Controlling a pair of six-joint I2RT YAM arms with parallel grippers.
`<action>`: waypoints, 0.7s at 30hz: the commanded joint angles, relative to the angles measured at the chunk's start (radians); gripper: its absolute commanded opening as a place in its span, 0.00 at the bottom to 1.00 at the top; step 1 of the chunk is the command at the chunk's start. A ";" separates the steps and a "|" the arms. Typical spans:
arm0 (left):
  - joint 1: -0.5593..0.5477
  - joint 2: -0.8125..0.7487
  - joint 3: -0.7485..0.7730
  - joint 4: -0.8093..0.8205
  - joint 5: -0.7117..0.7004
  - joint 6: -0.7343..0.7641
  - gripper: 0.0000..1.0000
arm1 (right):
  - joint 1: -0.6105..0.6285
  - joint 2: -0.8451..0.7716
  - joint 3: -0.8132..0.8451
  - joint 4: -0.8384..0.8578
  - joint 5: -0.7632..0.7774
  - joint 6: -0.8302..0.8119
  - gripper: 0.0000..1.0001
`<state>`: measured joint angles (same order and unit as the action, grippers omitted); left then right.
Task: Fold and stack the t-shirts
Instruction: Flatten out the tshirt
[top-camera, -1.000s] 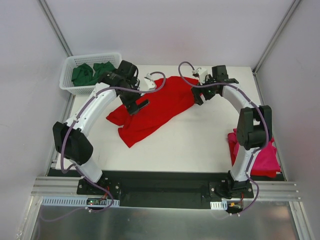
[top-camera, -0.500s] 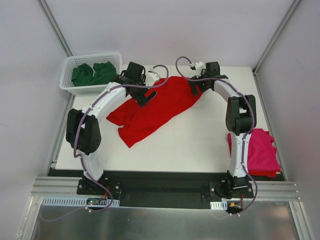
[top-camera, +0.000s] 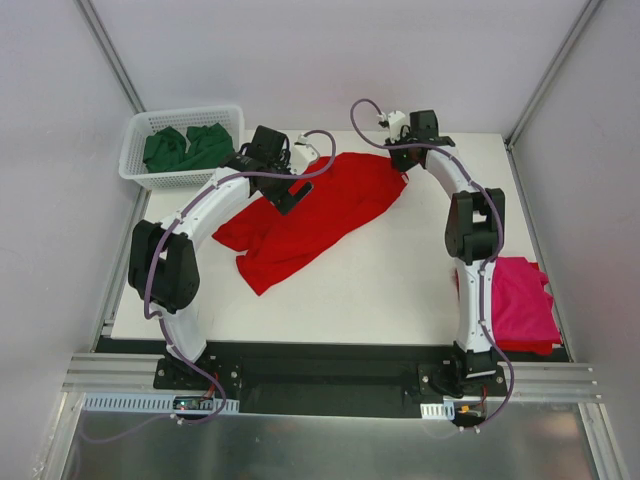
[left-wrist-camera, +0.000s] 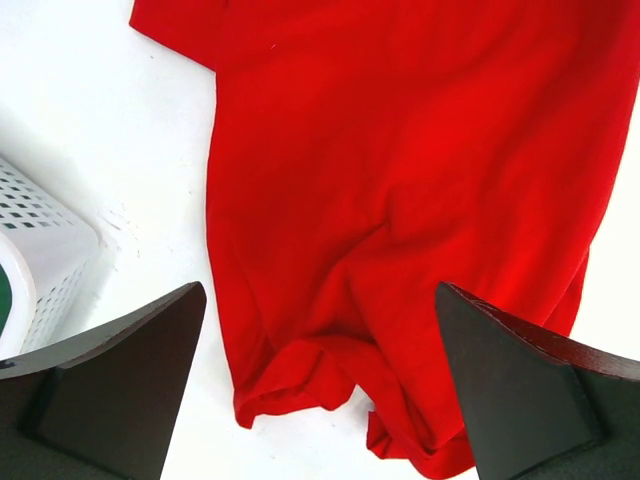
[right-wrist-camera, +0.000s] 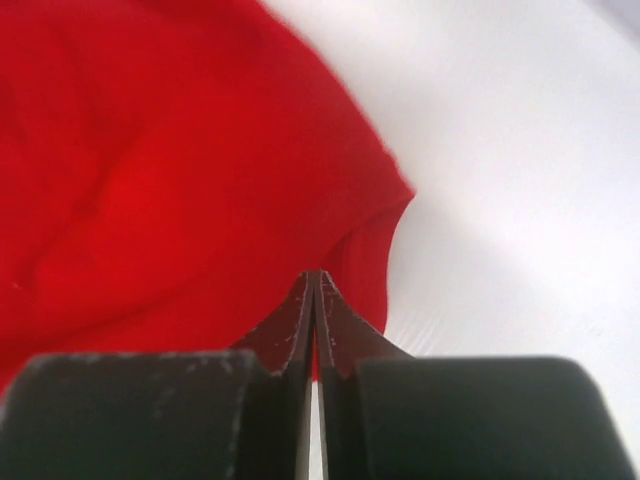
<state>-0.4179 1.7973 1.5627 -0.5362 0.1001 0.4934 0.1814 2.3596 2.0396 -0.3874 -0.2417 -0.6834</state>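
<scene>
Spreading the red shirt (top-camera: 310, 215) flat for folding is the step in hand. It lies rumpled on the table (top-camera: 400, 285), with the right gripper (right-wrist-camera: 315, 280) clenched at its far right corner, pinching no cloth, and the left gripper (left-wrist-camera: 315, 295) hanging released above its far left part. Next, I judge, both must drop and pinch a corner each so both can draw the cloth taut. There is bare room on the shirt's near side, but the basket (top-camera: 135, 165) stands just to its left and the table's far edge lies close beyond it.

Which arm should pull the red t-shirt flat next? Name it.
Right. The right gripper is shut, empty, just above a corner of the red t-shirt; the left gripper hangs open above it, holding nothing.
</scene>
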 joint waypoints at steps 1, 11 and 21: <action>-0.002 -0.022 0.042 0.012 -0.007 -0.013 0.99 | 0.007 0.026 0.168 -0.062 -0.099 0.047 0.01; -0.013 -0.067 -0.026 0.013 -0.028 -0.001 0.99 | 0.098 0.000 0.143 -0.146 0.073 -0.042 0.62; -0.016 -0.114 -0.073 0.012 -0.036 0.004 0.99 | 0.096 0.036 0.172 -0.281 0.234 -0.027 0.83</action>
<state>-0.4267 1.7588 1.5124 -0.5339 0.0856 0.4892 0.2943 2.4046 2.1777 -0.6193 -0.1204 -0.6937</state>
